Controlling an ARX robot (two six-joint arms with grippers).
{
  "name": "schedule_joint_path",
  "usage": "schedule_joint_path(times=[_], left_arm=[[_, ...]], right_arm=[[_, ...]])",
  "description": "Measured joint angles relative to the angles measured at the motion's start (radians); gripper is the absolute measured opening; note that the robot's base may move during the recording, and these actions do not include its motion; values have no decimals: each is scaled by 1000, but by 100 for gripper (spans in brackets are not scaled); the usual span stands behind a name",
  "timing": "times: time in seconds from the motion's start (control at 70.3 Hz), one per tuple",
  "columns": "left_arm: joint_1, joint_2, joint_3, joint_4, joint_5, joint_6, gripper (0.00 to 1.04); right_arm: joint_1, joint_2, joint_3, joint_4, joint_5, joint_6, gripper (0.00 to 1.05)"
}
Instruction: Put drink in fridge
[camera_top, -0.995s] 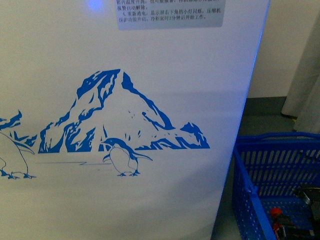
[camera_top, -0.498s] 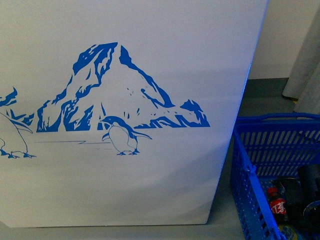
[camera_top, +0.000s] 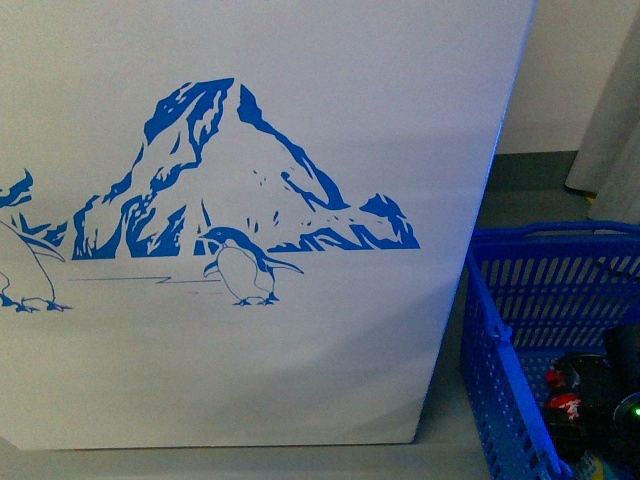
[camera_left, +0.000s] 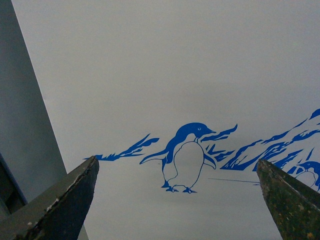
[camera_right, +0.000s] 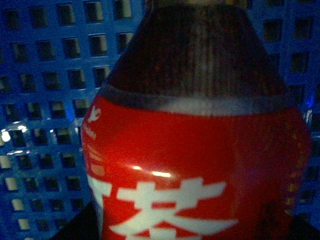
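Note:
The fridge (camera_top: 300, 330) fills the front view as a white wall with a blue mountain-and-penguin picture; its lid is out of view. The drink (camera_right: 195, 165), a dark bottle with a red label and white lettering, fills the right wrist view against blue mesh. In the front view it shows as a small red patch (camera_top: 566, 404) inside the blue basket (camera_top: 500, 370) at lower right. My right gripper (camera_top: 600, 405) is down in the basket, shut on the drink. My left gripper (camera_left: 177, 167) is open and empty, its fingers (camera_left: 75, 192) wide apart facing the fridge's penguin picture.
The blue basket stands on the grey floor (camera_top: 520, 200) just right of the fridge's corner. A pale wall and a grey curtain (camera_top: 610, 110) are behind it. A grey panel (camera_left: 20, 115) borders the fridge in the left wrist view.
The view has dropped: the printed label at the fridge's top has left the frame and the fridge's bottom edge shows. My right gripper has closed round the drink in the basket.

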Motion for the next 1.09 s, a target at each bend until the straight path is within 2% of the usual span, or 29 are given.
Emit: schedule_joint_path(times=[0.057, 0.114, 0.355, 0.555, 0.81, 0.981, 1.095], left_arm=[[0, 0, 0, 0, -1, 0, 97], [0, 0, 0, 0, 0, 0, 97], [0, 0, 0, 0, 0, 0, 97], [0, 0, 0, 0, 0, 0, 97], [0, 0, 0, 0, 0, 0, 97], [0, 0, 0, 0, 0, 0, 97], [0, 0, 0, 0, 0, 0, 97]], right_arm=[[0, -44, -50, 14, -11, 6, 42], [0, -116, -116, 36, -29, 6, 39], [-14, -555, -381, 116, -110, 7, 38], [-42, -914, -571, 106, -143, -3, 38], [-54, -1486, -702, 72, -123, 47, 37], [27, -1977, -740, -55, -50, 58, 37], [81, -2155, -782, -138, 8, 47, 37]])
